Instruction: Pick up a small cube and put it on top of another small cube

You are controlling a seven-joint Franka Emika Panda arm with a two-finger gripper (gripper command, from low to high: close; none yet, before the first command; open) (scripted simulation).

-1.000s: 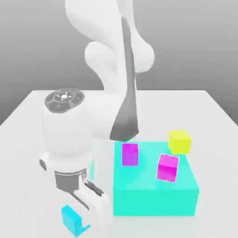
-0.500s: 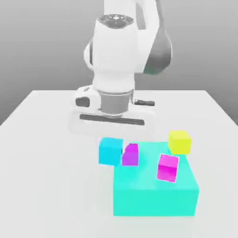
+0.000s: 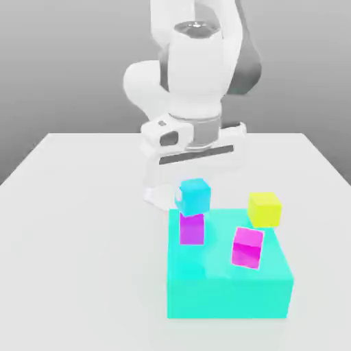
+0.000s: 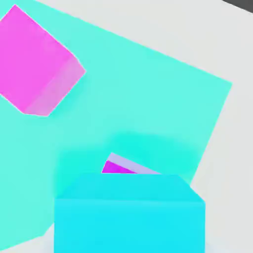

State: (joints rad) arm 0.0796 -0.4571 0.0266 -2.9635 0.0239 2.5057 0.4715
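Note:
The small cyan cube (image 3: 195,195) is held above the small purple cube (image 3: 192,230), turned at an angle to it. The purple cube stands on the large cyan block (image 3: 226,288), near the far corner on the exterior view's left. My gripper (image 3: 188,193) hangs straight down from the white hand, right at the cyan cube. In the hand view the cyan cube (image 4: 129,213) is very close, and a sliver of the purple cube (image 4: 121,167) peeks out from beneath it.
A magenta-pink cube (image 3: 247,247) rests tilted on the large block, also seen in the hand view as the pink cube (image 4: 35,63). A yellow cube (image 3: 264,209) sits at the block's far edge on the exterior view's right. White table (image 3: 75,233) lies around the block.
The arm lifted the cyan cube from the table's near left, carried it up and right, and now holds it over the purple cube.

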